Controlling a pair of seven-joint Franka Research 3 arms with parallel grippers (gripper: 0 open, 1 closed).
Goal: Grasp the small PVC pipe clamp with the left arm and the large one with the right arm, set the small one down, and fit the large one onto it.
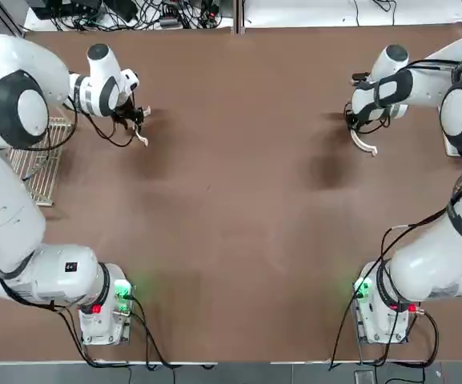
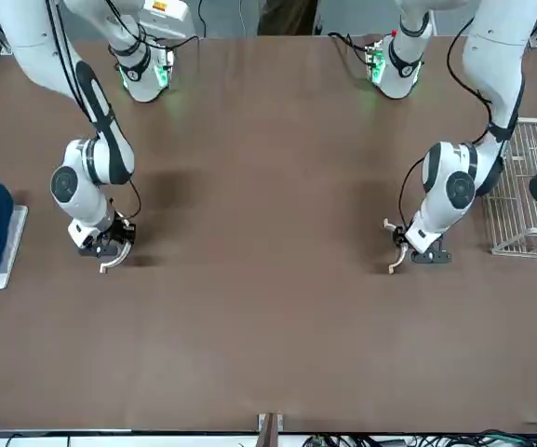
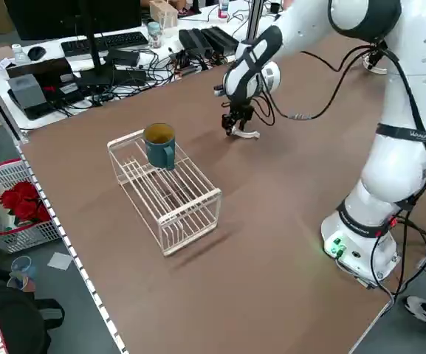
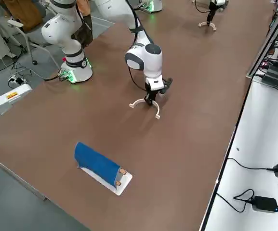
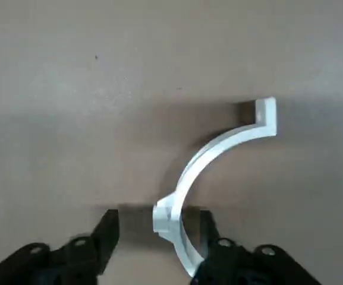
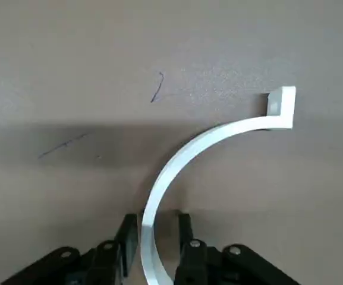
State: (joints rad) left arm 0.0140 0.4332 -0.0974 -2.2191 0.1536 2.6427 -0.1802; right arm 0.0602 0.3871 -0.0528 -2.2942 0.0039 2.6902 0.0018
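Two clamps (image 1: 142, 138) (image 1: 364, 143), one rack (image 3: 170, 193), one mug (image 3: 159, 144).

no legible text, labels, brands or numbers on the tabletop, clamps, rack or mug

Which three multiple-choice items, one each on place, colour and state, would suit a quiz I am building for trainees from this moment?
1. Where does the teal mug sit?
A. on the wire rack
B. on the bare table
C. in a gripper

2. What colour is the large clamp?
A. blue
B. white
C. black

3. How does the left gripper stand to the small clamp?
A. parked far away
B. open, fingers either side of it
C. holding it high in the air

Key: 1 A, the mug rests on top of the rack. 2 B, a white arc between the right gripper fingers. 3 B, a gap shows beside the arc, low at the table.
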